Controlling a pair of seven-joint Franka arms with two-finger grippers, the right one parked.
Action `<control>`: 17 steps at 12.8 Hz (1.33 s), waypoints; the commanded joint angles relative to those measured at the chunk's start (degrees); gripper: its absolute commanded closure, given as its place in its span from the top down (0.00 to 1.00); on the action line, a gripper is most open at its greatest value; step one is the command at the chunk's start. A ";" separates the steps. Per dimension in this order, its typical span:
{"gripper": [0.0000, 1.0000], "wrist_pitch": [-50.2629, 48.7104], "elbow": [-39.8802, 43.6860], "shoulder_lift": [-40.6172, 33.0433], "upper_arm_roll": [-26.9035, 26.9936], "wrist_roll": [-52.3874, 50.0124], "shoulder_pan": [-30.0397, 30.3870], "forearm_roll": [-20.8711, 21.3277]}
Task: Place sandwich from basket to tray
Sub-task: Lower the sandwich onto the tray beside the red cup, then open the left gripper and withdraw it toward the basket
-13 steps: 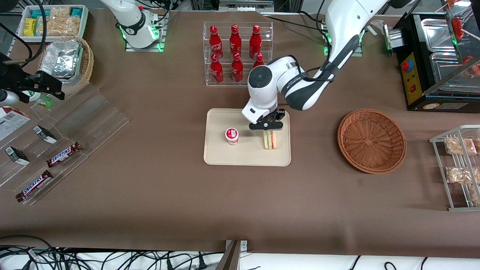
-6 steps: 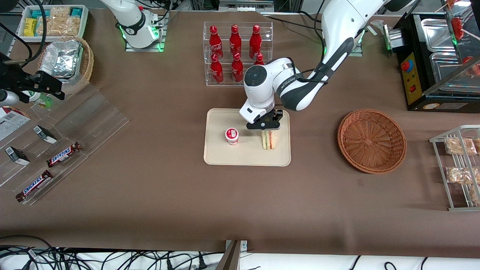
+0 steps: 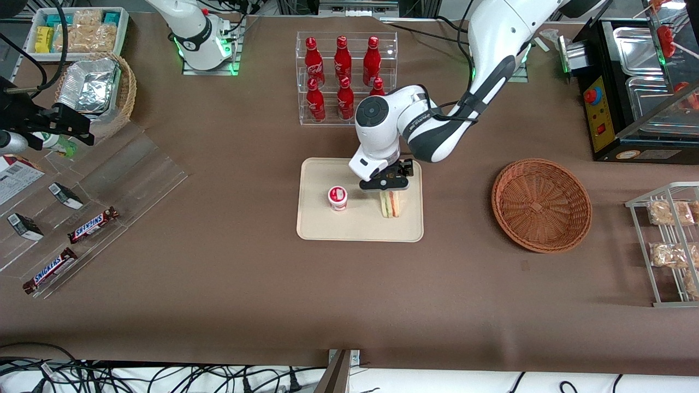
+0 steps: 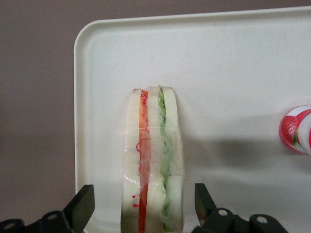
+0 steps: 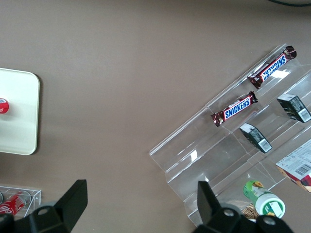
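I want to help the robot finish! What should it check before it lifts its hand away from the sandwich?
1. Sandwich on the tray: ok, it stands on edge there.
2. Gripper let go: ok, fingers are open, with gaps on both sides of the bread.
3. Sandwich steady by itself: ok, though it stands on a narrow edge.
4. Basket holds nothing: ok.
5. Cup out of the way: ok, it stands apart from the sandwich.
6. Sandwich inside the rim: ok, though close to it.
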 commanded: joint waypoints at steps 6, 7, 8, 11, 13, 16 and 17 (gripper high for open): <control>1.00 -19.54 19.46 -0.65 -0.62 4.53 4.09 -8.07; 1.00 -21.91 21.48 -1.26 -0.53 6.20 4.97 -8.86; 1.00 -24.19 22.72 -1.52 -0.62 8.30 6.28 -9.91; 1.00 -27.81 24.31 -3.97 -1.06 15.94 12.16 -13.08; 1.00 -30.62 24.31 -6.44 -1.50 22.61 16.03 -14.23; 1.00 -32.12 24.40 -8.64 -0.54 30.98 18.16 -15.11; 1.00 -33.43 24.49 -8.99 1.38 34.04 18.07 -15.98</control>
